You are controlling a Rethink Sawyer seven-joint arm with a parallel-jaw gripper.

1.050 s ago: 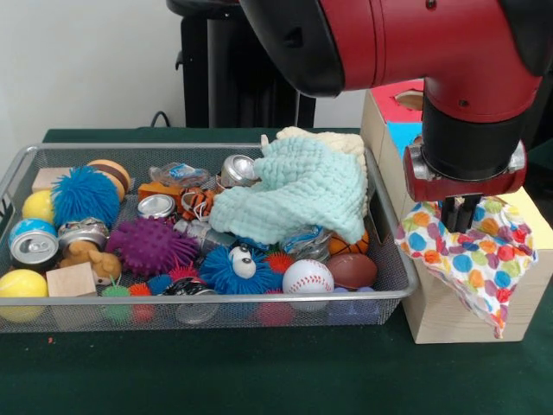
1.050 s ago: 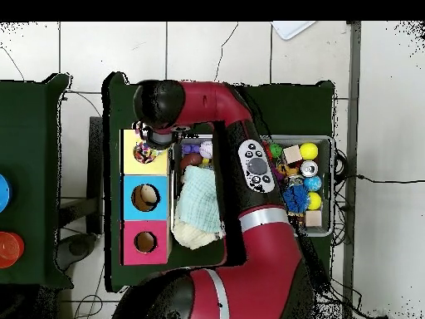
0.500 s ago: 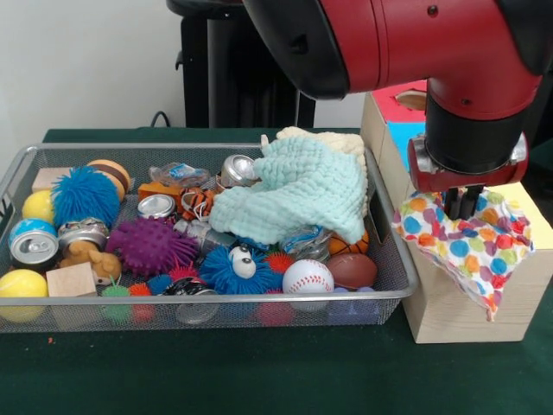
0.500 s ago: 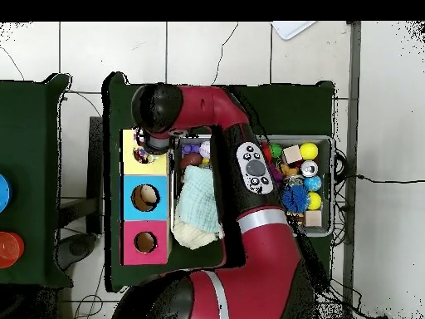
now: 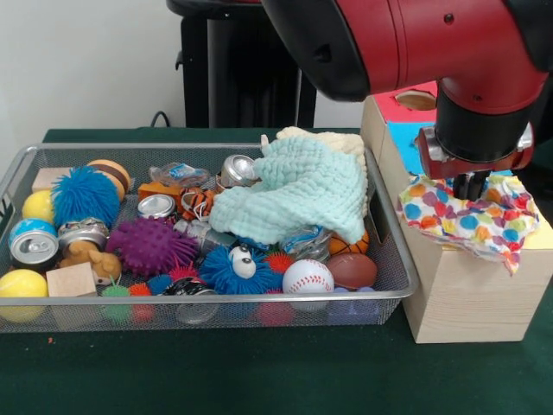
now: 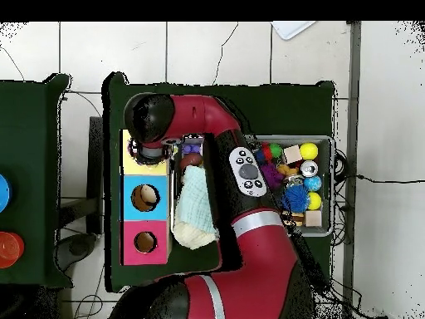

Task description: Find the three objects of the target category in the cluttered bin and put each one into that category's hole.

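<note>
At the wire bin's (image 5: 389,259) left end you see a yellow ball (image 5: 22,285), a soda can (image 5: 33,241) and a blue spiky ball (image 5: 84,194). Toward its right end a mint-green cloth (image 5: 298,194) lies heaped over the clutter, with a baseball (image 5: 308,277) at the near rim. Right of the bin, the gripper (image 5: 471,186) is closed on the polka-dot cloth (image 5: 467,220), which drapes over the wooden box's (image 5: 467,298) yellow near end.
</note>
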